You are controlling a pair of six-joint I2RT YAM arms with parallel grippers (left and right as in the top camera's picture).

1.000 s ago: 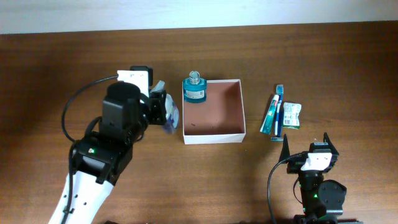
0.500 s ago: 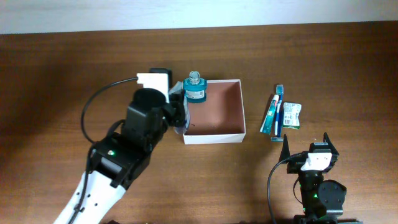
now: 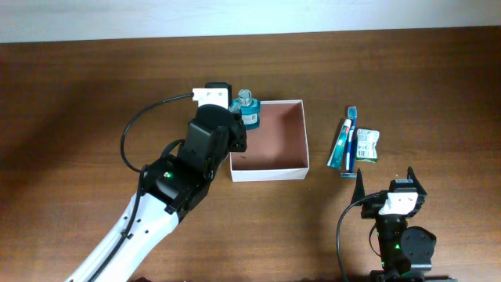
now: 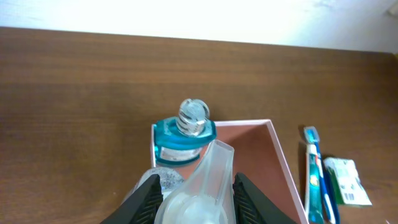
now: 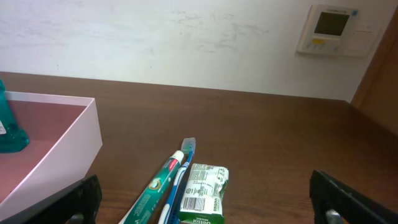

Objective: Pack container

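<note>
just one container [image 3: 270, 173], one teal bottle [image 3: 248, 116], one clear plastic piece [image 4: 208, 180], one toothpaste tube [image 3: 341, 146], one toothbrush [image 3: 351, 125], one small green packet [image 3: 365, 146], two robot arms [image 3: 160, 200]

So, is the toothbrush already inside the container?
No, the toothbrush lies outside the container, to its right, beside the toothpaste.

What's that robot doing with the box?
It is packing the container. The left gripper holds a clear plastic thing over the container's left side, near a blue bottle standing in its back corner. A toothpaste tube, toothbrush and green packet lie on the table. The right gripper sits open and empty.
</note>
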